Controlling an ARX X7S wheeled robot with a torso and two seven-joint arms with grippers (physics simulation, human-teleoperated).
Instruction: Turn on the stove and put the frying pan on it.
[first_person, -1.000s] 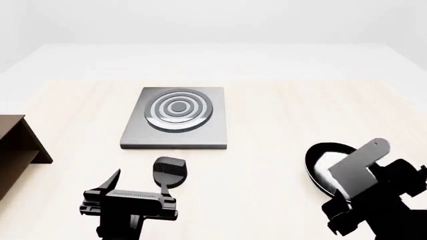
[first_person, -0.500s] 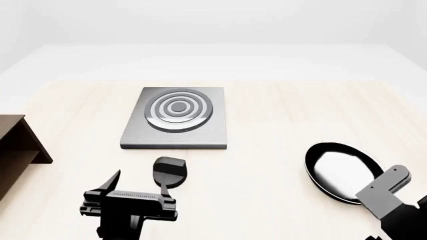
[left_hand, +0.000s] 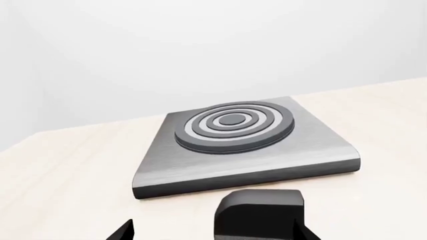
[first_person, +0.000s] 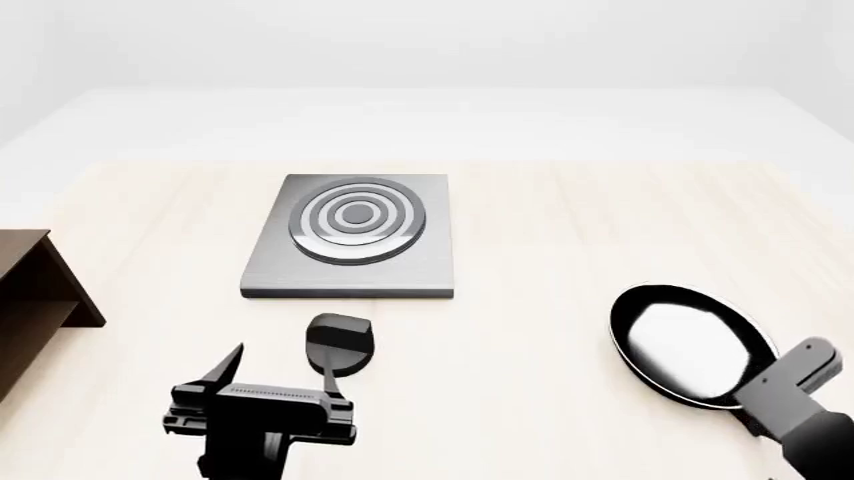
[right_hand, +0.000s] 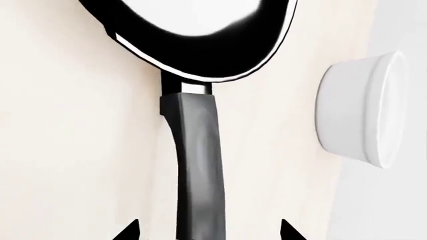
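The stove (first_person: 354, 235) is a dark-grey slab with raised rings, lying flat mid-table; it also shows in the left wrist view (left_hand: 240, 140). Its black knob (first_person: 339, 343) sits just in front of it. My left gripper (first_person: 278, 368) is open, and in the left wrist view (left_hand: 215, 234) the knob (left_hand: 260, 217) lies between its fingertips, close to one of them. The frying pan (first_person: 691, 345) lies at the right. My right gripper (right_hand: 208, 231) is open, with its fingertips on either side of the pan's handle (right_hand: 197, 165) and apart from it.
A brown wooden shelf (first_person: 34, 290) stands at the table's left edge. A white bowl (right_hand: 363, 110) sits beside the pan near the table's edge. My right arm (first_person: 798, 395) covers the pan's handle in the head view.
My right arm has drawn back toward the lower right, uncovering the pan's bowl. The left gripper, knob and stove have hardly moved.
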